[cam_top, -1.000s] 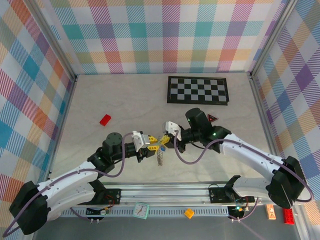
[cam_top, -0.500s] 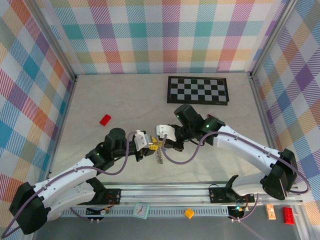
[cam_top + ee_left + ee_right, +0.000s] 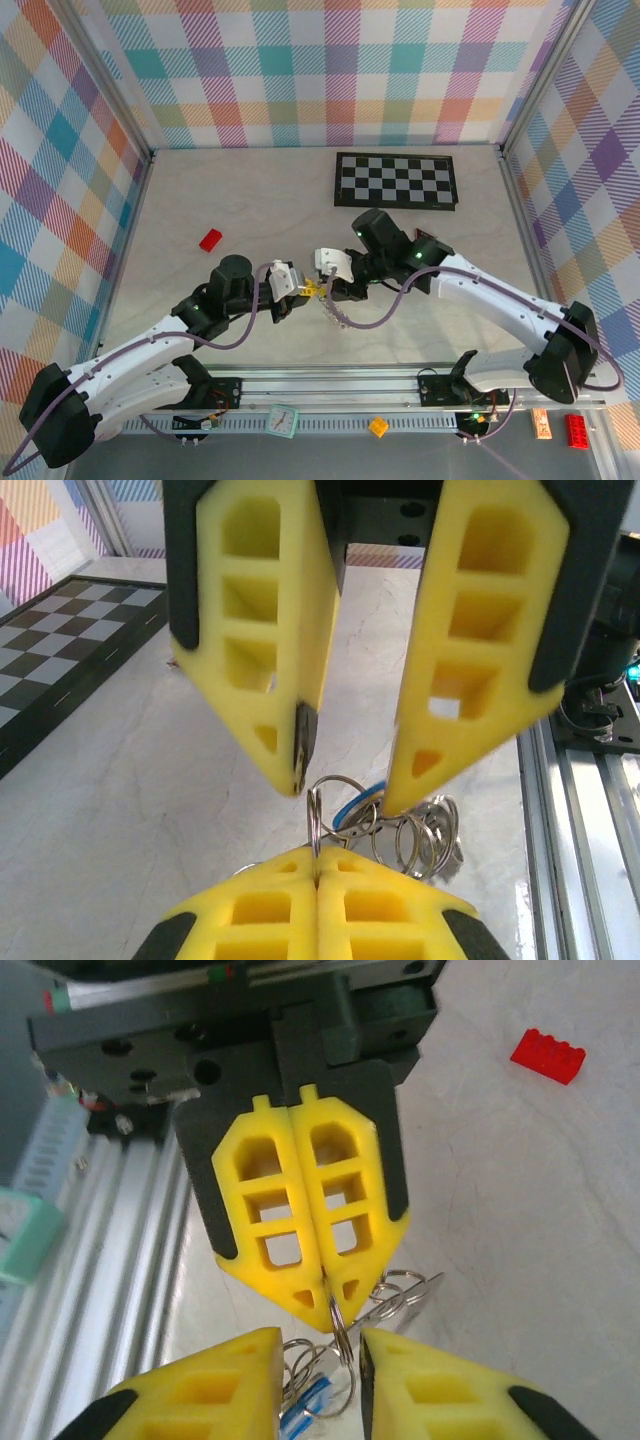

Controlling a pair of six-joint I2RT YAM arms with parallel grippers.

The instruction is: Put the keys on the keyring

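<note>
Shut tight, the left gripper [image 3: 330,1318] has its yellow fingers pressed flat together w/ no gap, pinching one thin silver ring at the top of the keyring [image 3: 335,315] right at the tips. From that pinch the rest of the keyring hangs as a short string of linked rings, slanting down toward the near edge of the table [image 3: 250,200], approx mid-table btwn the two arms. Whether its low end touches the table can't be told.

The right gripper [image 3: 345,788] faces the left one tip to tip, jaws part open. One fingertip sits either side of the pinched ring w/ clear daylight btwn them, not clamping anything. In the left wrist view one of its tips is just beside or touching the rings; can't tell which.

The blue key [image 3: 305,1400] sits among the rings just below the pinch, partly hidden behind the wire. Whether it's threaded on can't be told.

Both grippers meet over the table, well apart from the chequered board [image 3: 396,180] at the far side and the red block [image 3: 210,239] off to the left. Along the near rail: a teal clock-like item [image 3: 283,420], a yellow brick [image 3: 378,426] and a red brick [image 3: 577,430].
</note>
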